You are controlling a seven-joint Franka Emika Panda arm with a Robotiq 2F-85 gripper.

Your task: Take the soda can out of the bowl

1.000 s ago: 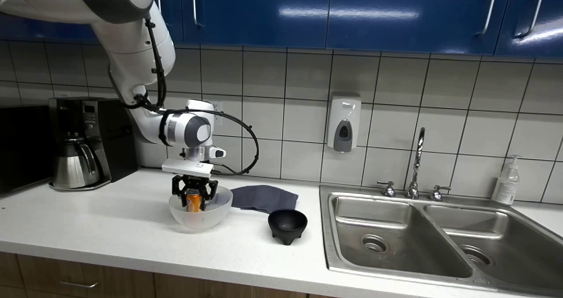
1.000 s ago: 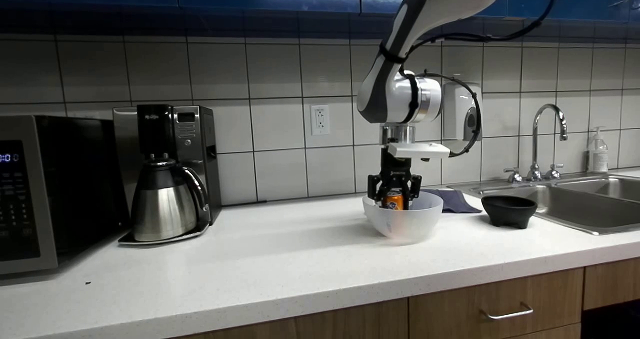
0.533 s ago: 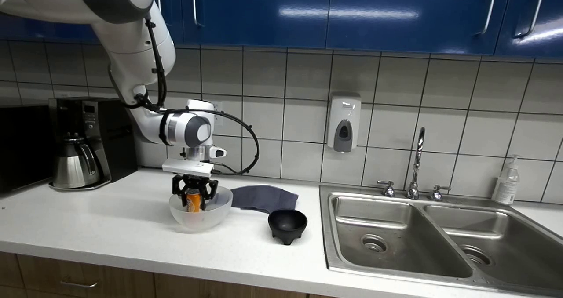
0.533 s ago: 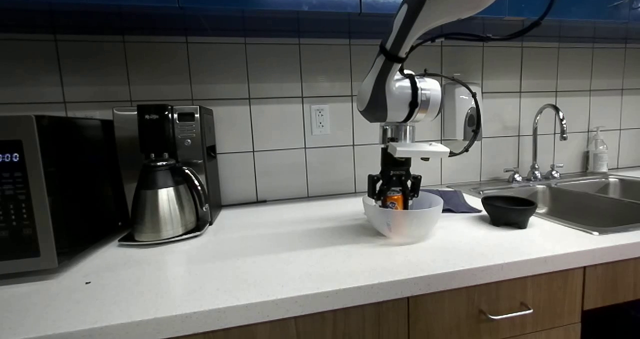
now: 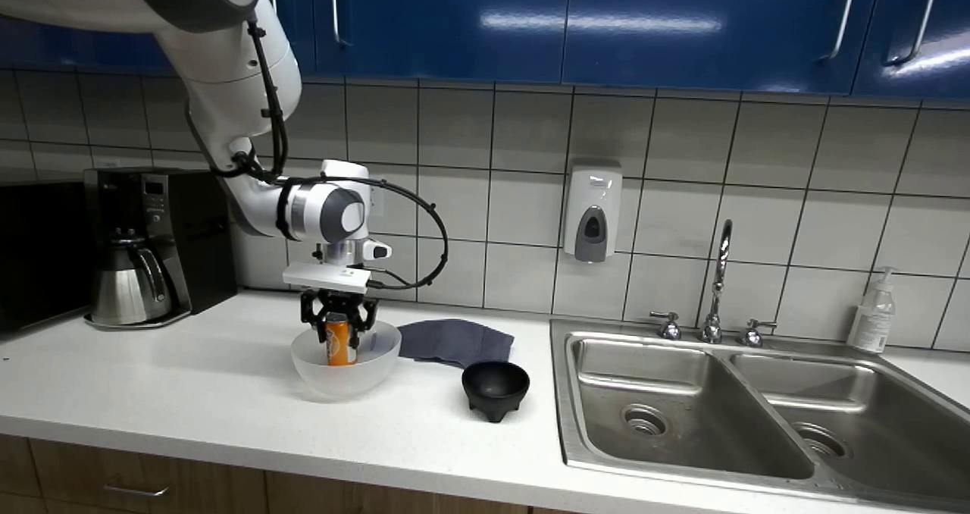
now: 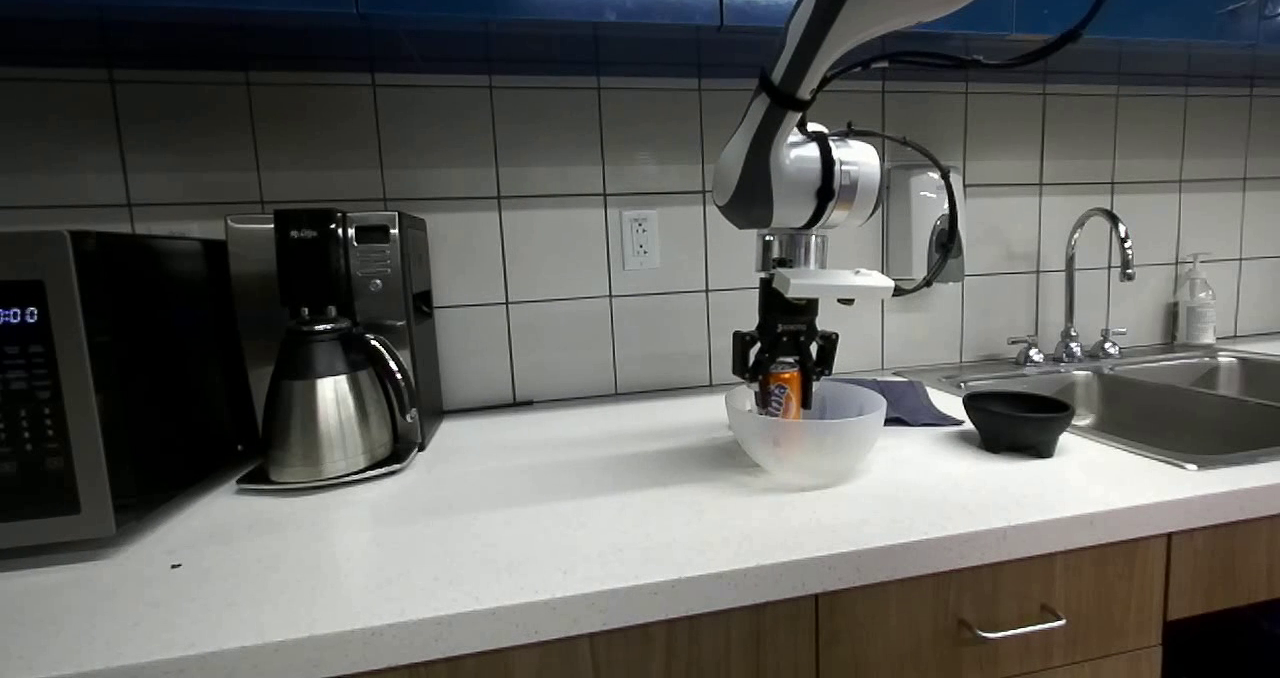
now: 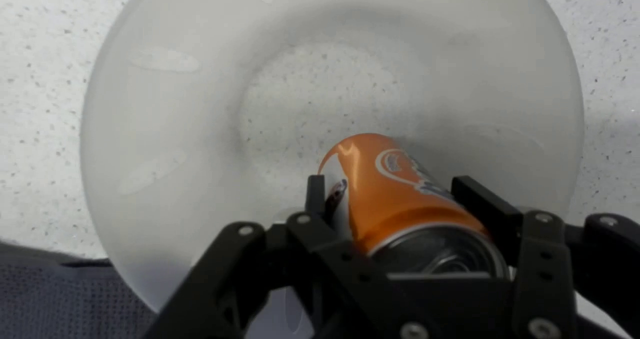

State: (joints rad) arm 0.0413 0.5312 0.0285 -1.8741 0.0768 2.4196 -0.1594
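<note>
Grip's done: we've got the gripper (image 7: 392,189) clamped on the soda can (image 5: 340,344), lower end inside the bowl (image 6: 815,458), btwn counter (image 5: 189,377) front & back edges; lift-out past rim TBD

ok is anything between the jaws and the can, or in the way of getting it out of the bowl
Nothing visible stands between the jaws and the can; they are closed on its sides. Straight up, nothing visible blocks it either. Sideways, the bowl would, as the can's lower end appears to be inside it.
</note>
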